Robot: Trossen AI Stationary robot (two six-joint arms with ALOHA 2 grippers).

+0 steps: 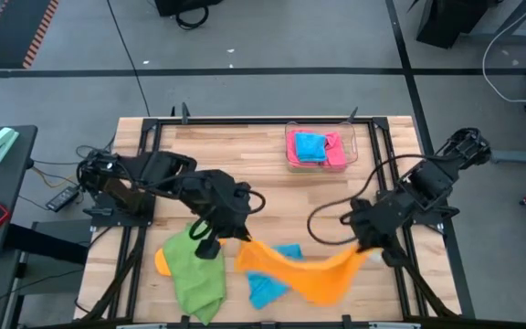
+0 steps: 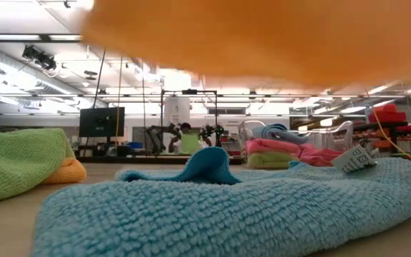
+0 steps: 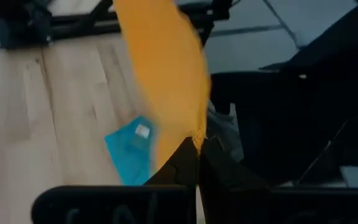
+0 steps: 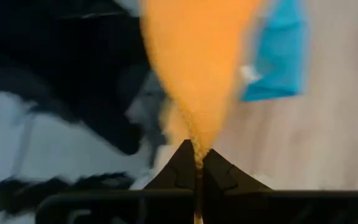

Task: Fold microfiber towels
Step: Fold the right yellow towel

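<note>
An orange towel (image 1: 304, 268) hangs stretched between my two grippers above the table's near middle. My left gripper (image 1: 241, 243) is shut on its left end, my right gripper (image 1: 365, 249) on its right end. A sky-blue towel (image 1: 268, 285) lies flat on the table beneath it and fills the low view (image 2: 248, 207). A green towel (image 1: 194, 272) lies crumpled at the near left, over another orange cloth (image 1: 163, 260). Folded pink and blue towels (image 1: 316, 149) lie in a clear tray at the far middle. My left gripper pinches the orange towel's left corner (image 3: 194, 138) between its two fingers. The towel is lifted clear and runs away from the fingers toward the other arm. My right gripper pinches the towel's right corner (image 4: 194, 148) between its two fingers. The cloth sags between the two holds, clear of the table.
The clear tray (image 1: 354, 151) stands at the far middle of the wooden table (image 1: 245, 155). Black frame rails (image 1: 149, 174) run along both table sides. Bare wood lies between the tray and the towels.
</note>
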